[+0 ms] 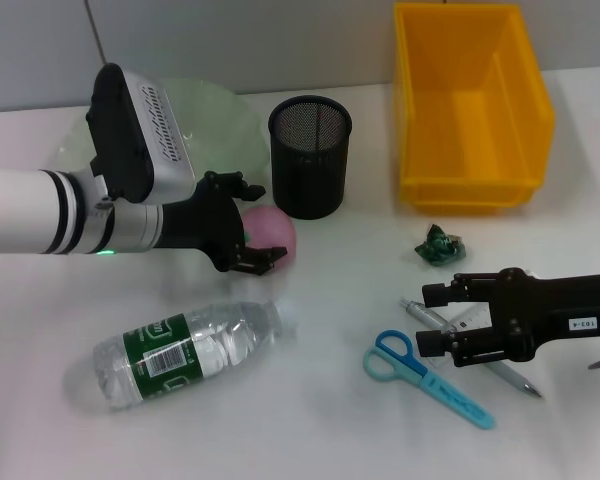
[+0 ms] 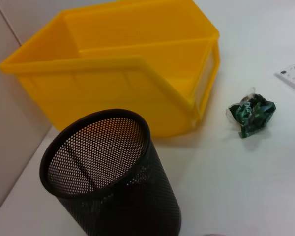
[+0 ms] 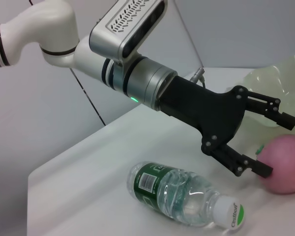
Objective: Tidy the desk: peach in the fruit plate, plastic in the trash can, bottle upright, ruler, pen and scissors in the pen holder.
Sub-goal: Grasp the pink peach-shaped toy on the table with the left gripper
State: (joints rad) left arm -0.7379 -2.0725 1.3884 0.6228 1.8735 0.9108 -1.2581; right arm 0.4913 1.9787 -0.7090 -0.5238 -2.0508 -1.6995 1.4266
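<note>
Peach (image 1: 272,234) sat pink and round on the white tabletop (image 1: 320,420) in our head view, the left hand (image 1: 248,222) reaching it with fingers apart; we judged it should close gently around the middle. Our left wrist view showed black mesh pen holder (image 2: 108,177) and glossy yellow trash can (image 2: 118,83). Our right wrist view confirmed spread fingers (image 3: 253,168) beside the fruit; the right hand (image 1: 435,318) we couldn't tell.

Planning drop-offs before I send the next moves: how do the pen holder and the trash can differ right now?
The pen holder is a black wire-mesh cylinder; the trash can is a solid yellow rectangular bin. The pen holder is narrower; the trash can is much wider. The pen holder stands nearer the peach and the open left gripper; the trash can stands to its right, behind the crumpled plastic. Both stand upright, open-topped and look empty.
</note>
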